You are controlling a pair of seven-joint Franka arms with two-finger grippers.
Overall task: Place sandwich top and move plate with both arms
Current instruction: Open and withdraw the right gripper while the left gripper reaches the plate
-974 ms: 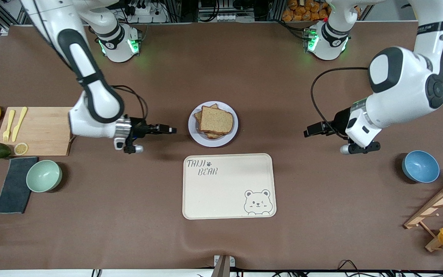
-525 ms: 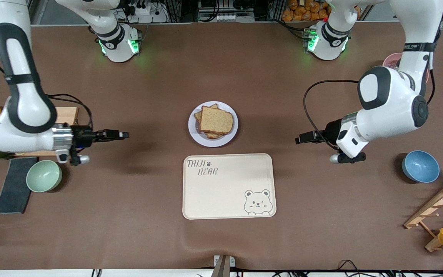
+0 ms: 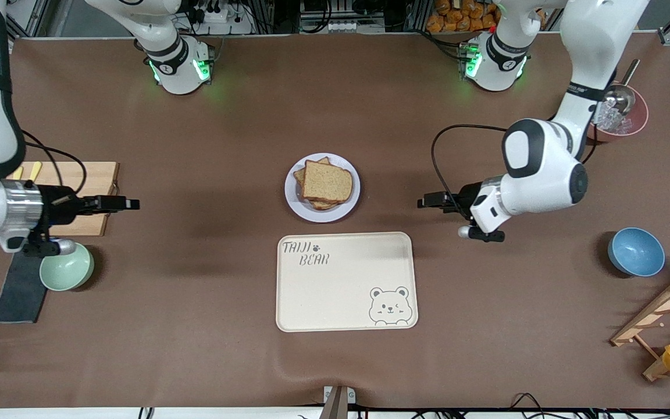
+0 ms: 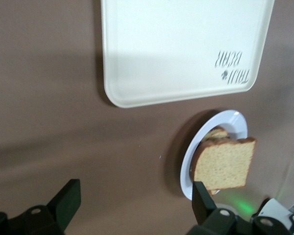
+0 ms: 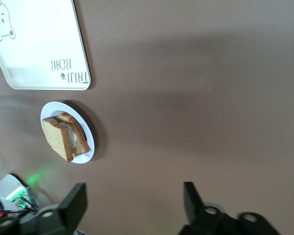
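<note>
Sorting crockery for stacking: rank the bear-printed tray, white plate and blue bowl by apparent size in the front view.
1. Cream rectangular bear-printed tray
2. Small round white plate
3. Round blue bowl

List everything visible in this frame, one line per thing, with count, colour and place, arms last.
sandwich top: 1, speckled brown, topping the stack on the plate
plate: 1, white, table centre
tray: 1, cream, bear print, nearer the front camera than the plate
cutting board: 1, wooden, right arm's end
green bowl: 1, pale green, nearer the camera than the board
dark cloth: 1, grey, beside the green bowl
blue bowl: 1, left arm's end
wooden rack: 1, left arm's end
left gripper: 1, black, open, beside the plate
right gripper: 1, black, open, at the board's edge
</note>
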